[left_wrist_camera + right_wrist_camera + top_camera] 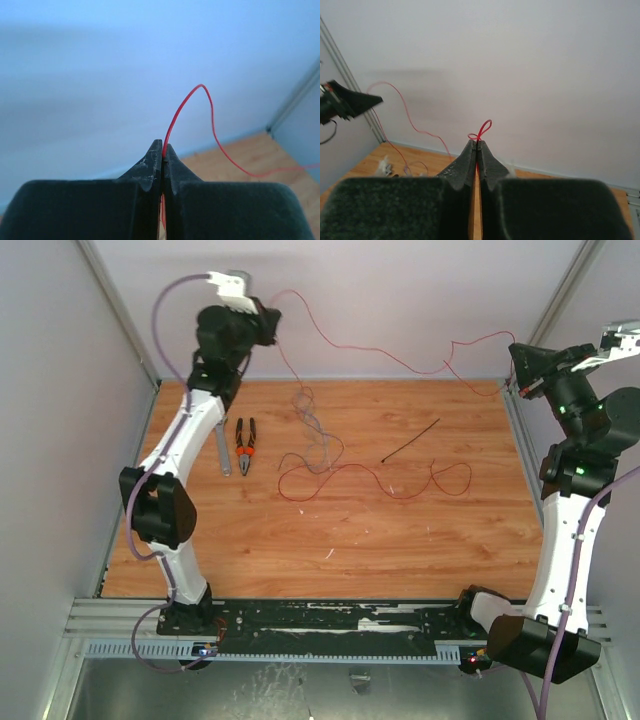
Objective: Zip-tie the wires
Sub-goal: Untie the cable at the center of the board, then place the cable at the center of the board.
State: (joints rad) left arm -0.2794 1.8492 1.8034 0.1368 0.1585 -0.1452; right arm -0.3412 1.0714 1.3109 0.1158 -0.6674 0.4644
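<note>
Found flat on the wooden table (400, 550): thin straight black plastic zip tie (410, 443), untouched, lying diagonally from near-left to far-right, just beside slack loops of thin red and grey wires (340, 466). Further back, raised: left gripper (163, 147) and right gripper (477, 145), each clamped on one red strand strung between. Judged as the gathering step; next calls for bunching the strands before fetching the tie.
</note>
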